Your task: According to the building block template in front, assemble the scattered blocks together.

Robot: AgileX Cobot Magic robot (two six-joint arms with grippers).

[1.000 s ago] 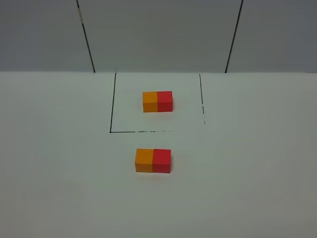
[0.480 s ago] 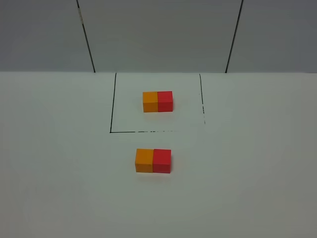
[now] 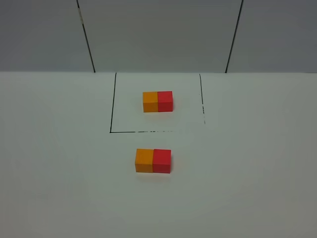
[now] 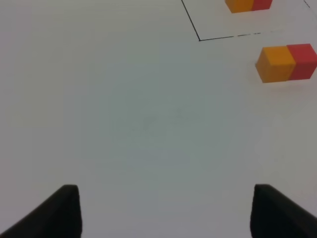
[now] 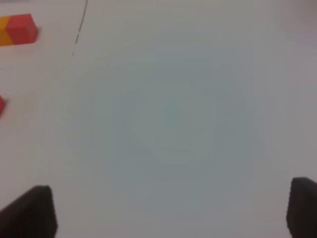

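nearest to the cameras are the grippers themselves. the left gripper point(image 4: 163, 210) shows only its two dark fingertips point(image 4: 64, 210), standing wide apart over bare white table point(image 3: 59, 188), with nothing between them and nothing touched. the right gripper point(image 5: 168, 210) looks the same in its own wrist view: two dark fingertips point(image 5: 29, 210) spread wide, holding nothing, over plain tabletop. neither arm appears in the exterior high view.

further out on the table lie the scattered blocks, now side by side: the orange cube point(image 3: 144, 160) on the left and the red cube point(image 3: 162, 160) on the right, their faces touching so they form one short bar. both are plain and matte and look equal in size. the pair sits just outside the near edge of a thin black outline point(image 3: 112, 104) drawn on the table. in the left wrist view the same pair shows well away from the fingertips, orange point(image 4: 275, 63) joined to red point(image 4: 302, 60). the right wrist view catches only a sliver of red point(image 5: 2, 105) at the picture's edge.

farthest, inside the drawn outline, rests the building block template point(image 3: 158, 101): an orange cube and a red cube joined, orange left, red right, the same order as the nearer pair. it stands apart from the lines around it. both wrist views catch part of it point(image 4: 247, 5) point(image 5: 18, 29).

behind the table rises a grey panelled wall point(image 3: 158, 34) with dark seams.
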